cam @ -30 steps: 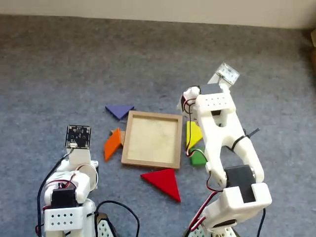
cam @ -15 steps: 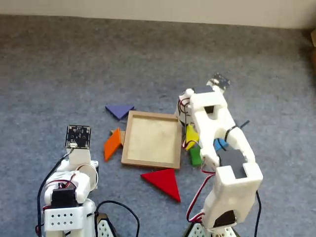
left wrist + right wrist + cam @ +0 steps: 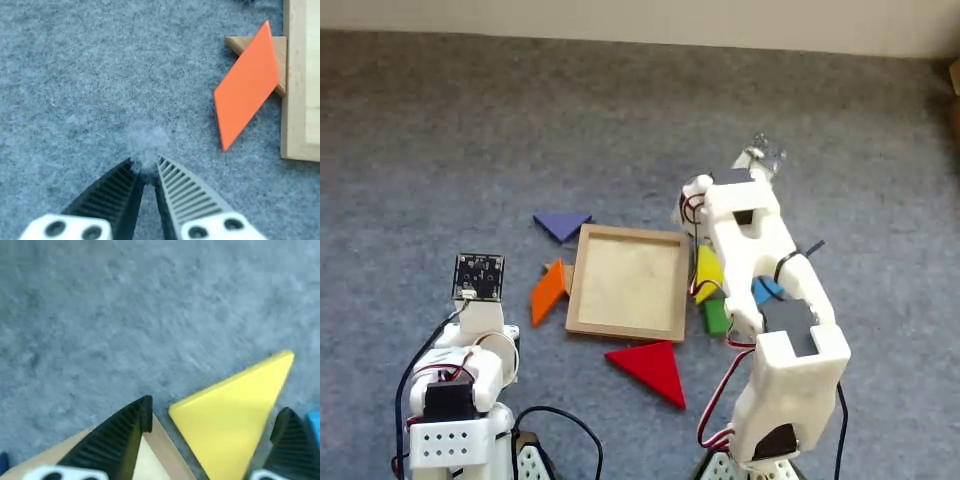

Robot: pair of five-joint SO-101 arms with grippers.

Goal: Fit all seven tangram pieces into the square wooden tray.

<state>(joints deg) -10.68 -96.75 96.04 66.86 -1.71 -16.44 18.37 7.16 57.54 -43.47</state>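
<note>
Step in hand, by my read: the first pick-up. The square wooden tray is bare inside, no piece seated yet. All pieces lie on the grey carpeted counter round it.

The right tool hangs at the tray's 3 o'clock side, jaws wide, w/ the flat yellow triangle lying btwn them. Can't tell if either jaw touches it. That piece sits just beside the tray's rim. The small green piece is at approx. 4 o'clock. The blue piece is further out on the same side, partly hidden by the arm. The large red triangle is at 5 o'clock, near the rim. The orange parallelogram is at 9 o'clock, lying over a plain wood-coloured piece that butts the tray. The purple triangle is at 11 o'clock, just off the corner.

The left tool is at approx. 8 o'clock, apart from the tray, jaws narrow, almost together, nothing in them, over bare carpet.

Next move prob. calls for the right jaws to go down either side of the yellow piece, close on opposing edges, lift, cross the rim toward 9 o'clock and set it flat in a corner. A thin piece on pile could poss. slip or tilt.
</note>
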